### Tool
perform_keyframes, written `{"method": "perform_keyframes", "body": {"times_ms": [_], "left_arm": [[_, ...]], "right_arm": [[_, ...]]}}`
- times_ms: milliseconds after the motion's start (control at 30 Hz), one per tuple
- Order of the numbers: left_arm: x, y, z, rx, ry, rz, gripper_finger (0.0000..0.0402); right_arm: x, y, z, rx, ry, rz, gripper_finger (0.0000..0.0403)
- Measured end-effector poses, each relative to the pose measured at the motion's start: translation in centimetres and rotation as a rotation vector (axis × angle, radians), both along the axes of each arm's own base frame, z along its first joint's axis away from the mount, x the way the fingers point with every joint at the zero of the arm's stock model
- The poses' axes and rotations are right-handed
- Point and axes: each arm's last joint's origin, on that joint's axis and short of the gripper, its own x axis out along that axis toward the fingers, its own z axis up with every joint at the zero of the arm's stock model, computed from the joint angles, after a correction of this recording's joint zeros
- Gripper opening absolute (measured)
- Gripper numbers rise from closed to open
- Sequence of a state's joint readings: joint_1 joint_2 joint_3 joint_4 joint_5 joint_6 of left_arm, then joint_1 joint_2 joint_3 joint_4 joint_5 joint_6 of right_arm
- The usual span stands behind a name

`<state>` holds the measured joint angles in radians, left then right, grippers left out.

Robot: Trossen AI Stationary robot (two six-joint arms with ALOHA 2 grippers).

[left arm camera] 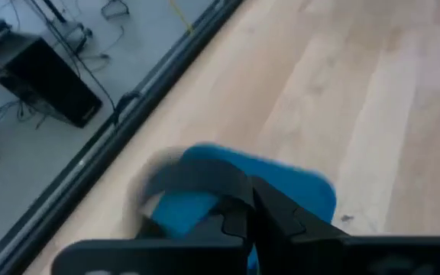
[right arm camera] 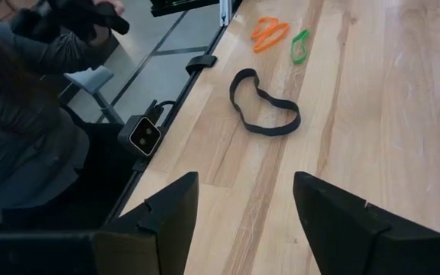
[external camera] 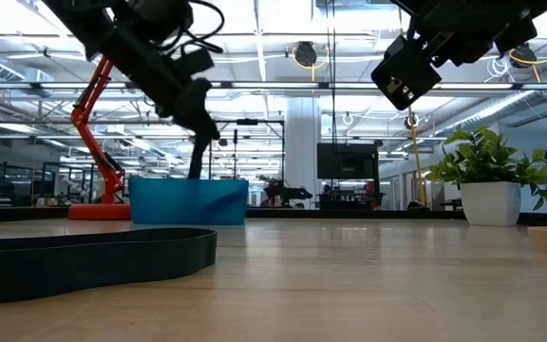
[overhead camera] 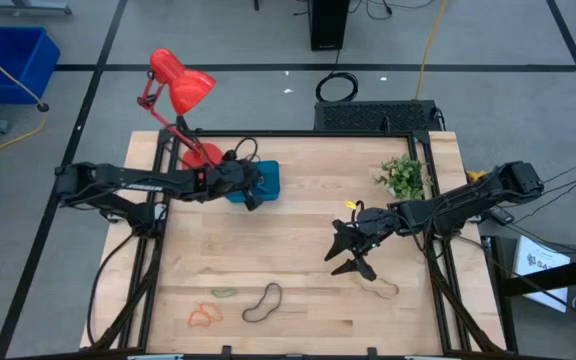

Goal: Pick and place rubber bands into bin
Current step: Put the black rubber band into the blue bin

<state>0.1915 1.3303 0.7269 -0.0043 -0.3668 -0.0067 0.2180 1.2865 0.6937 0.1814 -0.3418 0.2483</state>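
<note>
Wooden tabletop fills the middle of the high view, and most of my job is still lying on it. My left gripper [overhead camera: 252, 196] is shut over the bin [overhead camera: 268, 180], upper centre-left. My right gripper [overhead camera: 353, 255] hangs half open, centre-right, holding nothing. Black band [overhead camera: 263, 303], green band [overhead camera: 225, 293] and orange band [overhead camera: 204, 317] wait bottom left, tan band [overhead camera: 379, 289] lower right.

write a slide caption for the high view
Left gripper shut over the blue bin; right gripper open above the table, bands still out.
</note>
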Motion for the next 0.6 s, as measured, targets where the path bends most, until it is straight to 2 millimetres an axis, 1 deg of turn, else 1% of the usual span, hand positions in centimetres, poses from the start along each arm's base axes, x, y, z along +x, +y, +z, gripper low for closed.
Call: {"method": "perform_keyframes", "body": {"times_ms": [67, 200, 333, 400, 533, 600], "left_arm": [[0.6, 0.2, -0.7, -0.004, 0.008, 0.006, 0.0006], [1.1, 0.5, -2.4, -0.038, 0.065, 0.028, 0.0016], [1.5, 0.6, -4.1, -0.062, 0.117, 0.038, 0.0006], [1.8, 0.6, -4.7, -0.081, 0.128, 0.035, 0.0007], [2.1, 0.6, -5.7, -0.134, 0.141, 0.009, 0.0021], [2.2, 0.5, -6.1, -0.152, 0.15, -0.006, 0.0018]], "right_arm": [[0.0, 0.0, -0.1, 0.001, -0.002, -0.001, 0.0208], [-0.4, -0.1, -0.8, 0.0, 0.003, -0.002, 0.0208], [-0.8, -0.2, -1.7, 0.009, 0.044, -0.017, 0.0208], [-1.0, -0.3, -2.1, 0.006, 0.06, -0.048, 0.0208], [-1.3, -0.5, -2.8, -0.014, 0.083, -0.103, 0.0208], [-1.4, -0.6, -3.1, -0.025, 0.088, -0.118, 0.0208]]}}
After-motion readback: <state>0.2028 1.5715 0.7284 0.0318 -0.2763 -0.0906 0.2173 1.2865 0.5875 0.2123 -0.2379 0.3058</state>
